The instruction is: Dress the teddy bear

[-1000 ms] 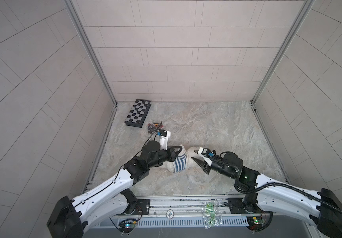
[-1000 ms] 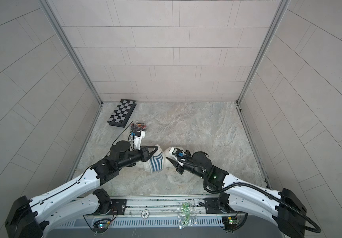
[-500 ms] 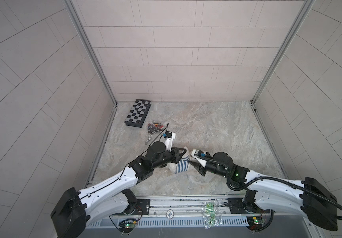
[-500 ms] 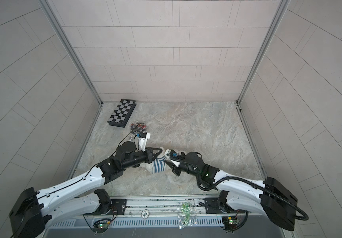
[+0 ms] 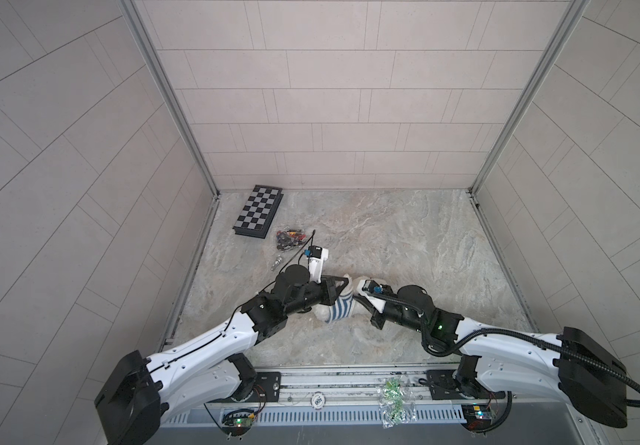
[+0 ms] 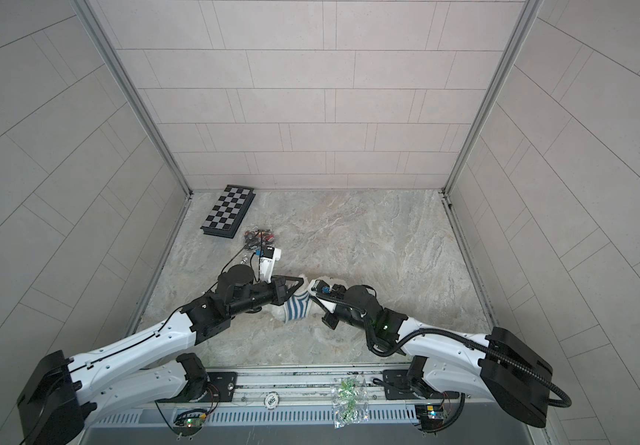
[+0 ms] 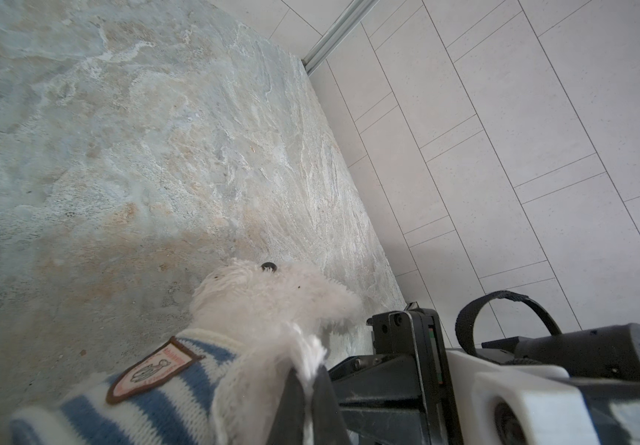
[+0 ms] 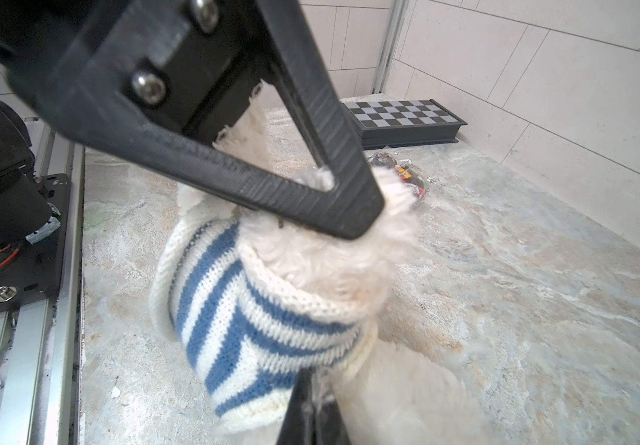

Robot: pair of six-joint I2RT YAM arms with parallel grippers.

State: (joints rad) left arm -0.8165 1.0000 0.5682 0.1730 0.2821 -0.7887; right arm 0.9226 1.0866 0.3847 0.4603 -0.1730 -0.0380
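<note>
The work sits on the near half of the marbled tabletop point(image 5: 407, 239). The folded chessboard point(image 5: 258, 211) in the far left corner and the small bag of coloured bits point(image 5: 289, 239) just in front of it are well apart from it, so leave them alone.

The teddy bear point(image 8: 322, 262) is between your two arms. The striped sweater point(image 8: 229, 308) is already over its head with the collar round the neck. The knit runs down from the neck over the torso, and the fluffy part beyond its edge by the right tool is the head. You cannot tell from here whether the bear's arms are in the sleeves. One sleeve looks limp and empty in the right wrist view.

The left tool point(image 7: 306, 389) is pressed together on a tuft of white plush by the bear's head, so treat it as your anchor. The right tool point(image 8: 310, 397) is closed too, its tips meeting at the neck side of the sweater, and it looks to have pinched the knit edge there.

To pull well, hold the left arm firm. Draw the right one away from the head, low along the body, so the knit slides down instead of lifting the bear. Go slowly, because fur caught in with the knit would likely drag the whole toy. Aim to finish with the badge point(image 7: 152, 370) lying flat on the chest.
</note>
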